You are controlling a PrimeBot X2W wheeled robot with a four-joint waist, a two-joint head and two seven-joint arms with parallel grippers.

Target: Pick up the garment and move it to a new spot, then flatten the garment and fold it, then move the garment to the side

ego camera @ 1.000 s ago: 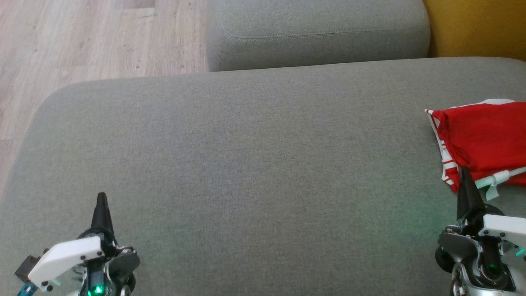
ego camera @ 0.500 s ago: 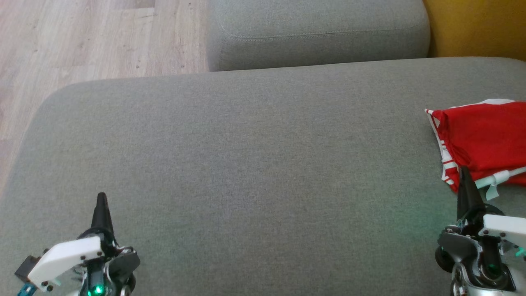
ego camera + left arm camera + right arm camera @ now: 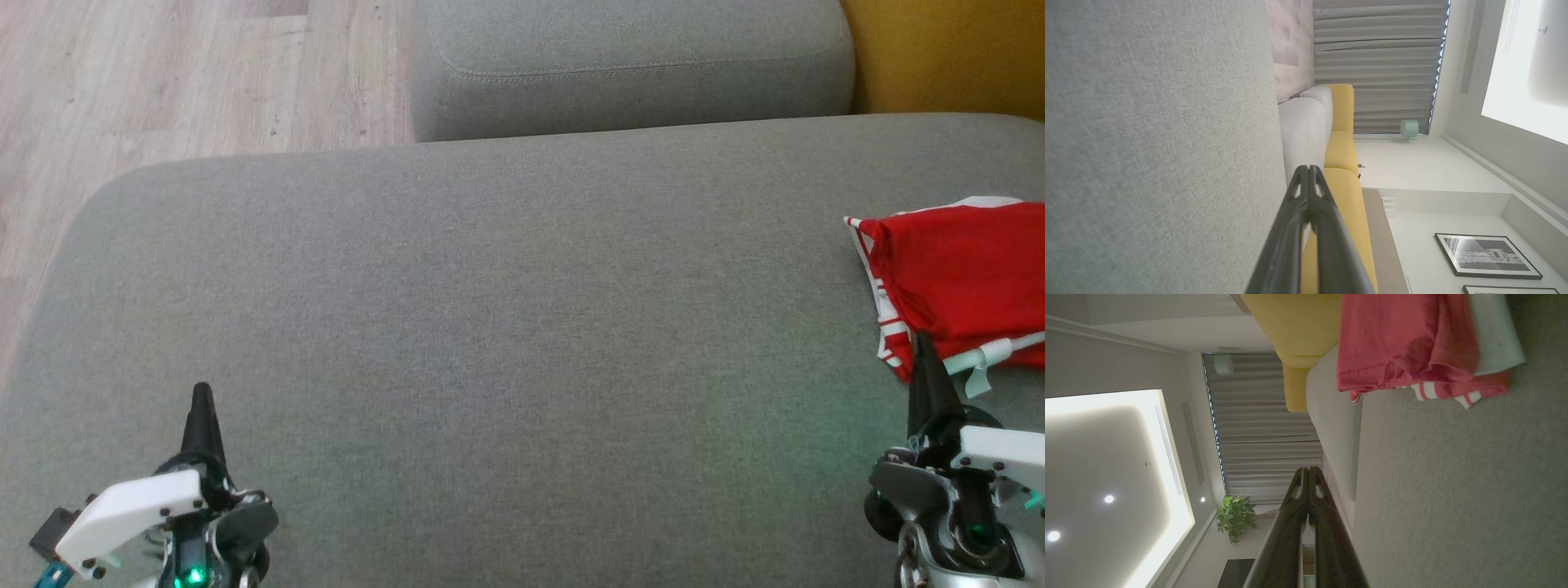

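— Where do we see the garment [image 3: 963,273]?
— At the right edge of the sofa seat [image 3: 506,327], just past our right hand [image 3: 922,341]. Both hands are pinched together; our left hand [image 3: 201,390] sits well apart.

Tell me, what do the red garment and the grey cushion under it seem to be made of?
Red garment: soft matte cloth, probably a knit jersey; it folds limply and shows a stitched hem. Grey cushion: matte woven upholstery fabric, judging by its flecked, coarse weave.
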